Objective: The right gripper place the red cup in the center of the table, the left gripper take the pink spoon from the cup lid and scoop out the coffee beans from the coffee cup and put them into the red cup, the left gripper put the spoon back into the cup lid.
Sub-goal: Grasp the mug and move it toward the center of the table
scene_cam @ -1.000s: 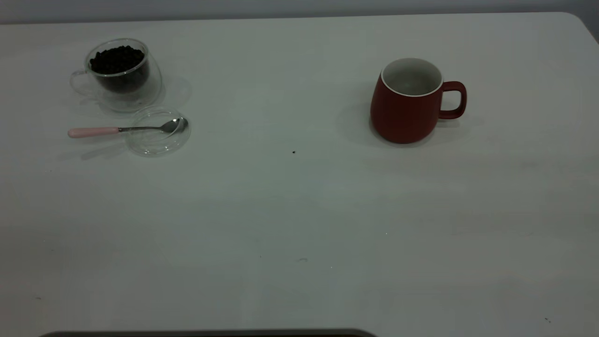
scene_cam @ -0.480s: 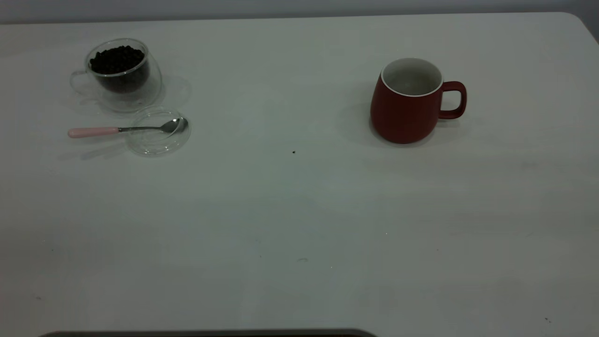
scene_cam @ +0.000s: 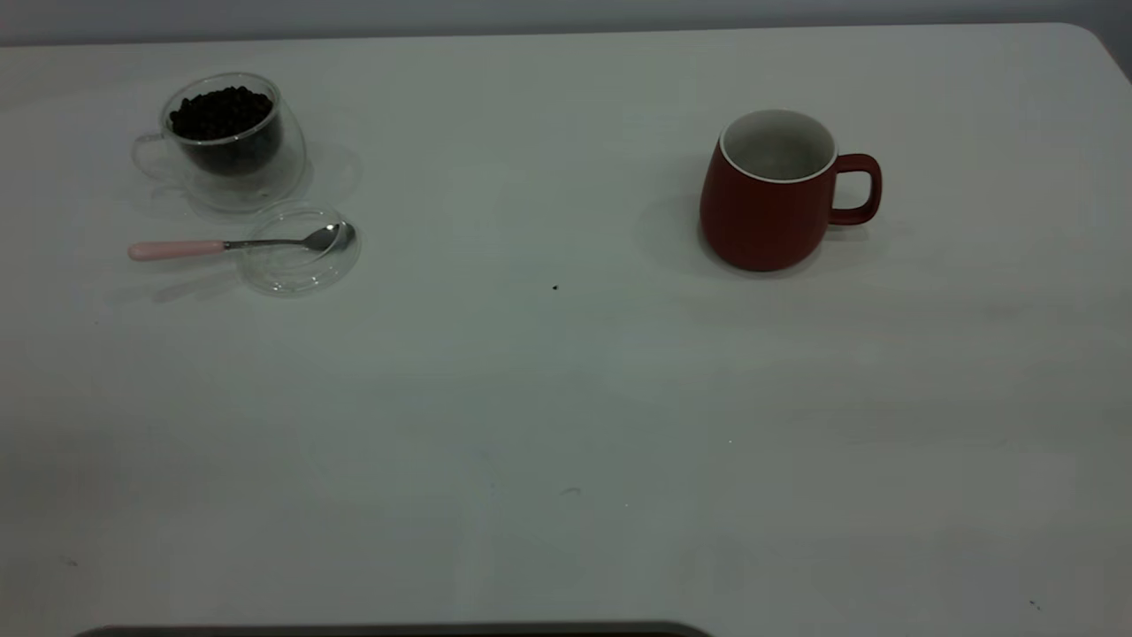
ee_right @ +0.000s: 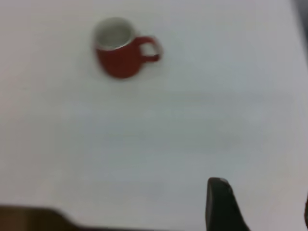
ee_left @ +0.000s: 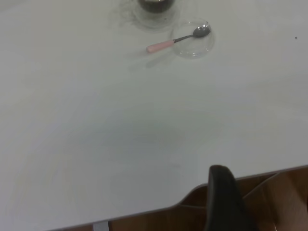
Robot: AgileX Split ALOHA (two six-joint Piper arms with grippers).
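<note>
The red cup [scene_cam: 768, 205] stands upright and empty on the right half of the table [scene_cam: 566, 398], handle to the right; it also shows in the right wrist view [ee_right: 120, 50]. The coffee cup [scene_cam: 232, 141], filled with coffee beans [scene_cam: 221, 111], stands at the far left. In front of it lies the cup lid [scene_cam: 299, 249] with the pink spoon [scene_cam: 177, 249] resting across it, bowl on the lid, handle pointing left. The spoon [ee_left: 166, 44] and lid [ee_left: 195, 41] also show in the left wrist view. My left gripper [ee_left: 222, 192] hangs at the near table edge. My right gripper [ee_right: 262, 199] is open and empty, far from the red cup.
A tiny dark speck [scene_cam: 555, 287] lies near the table's middle. The table's rounded far right corner [scene_cam: 1092, 40] is in view. A dark edge [scene_cam: 398, 630] runs along the bottom of the exterior view.
</note>
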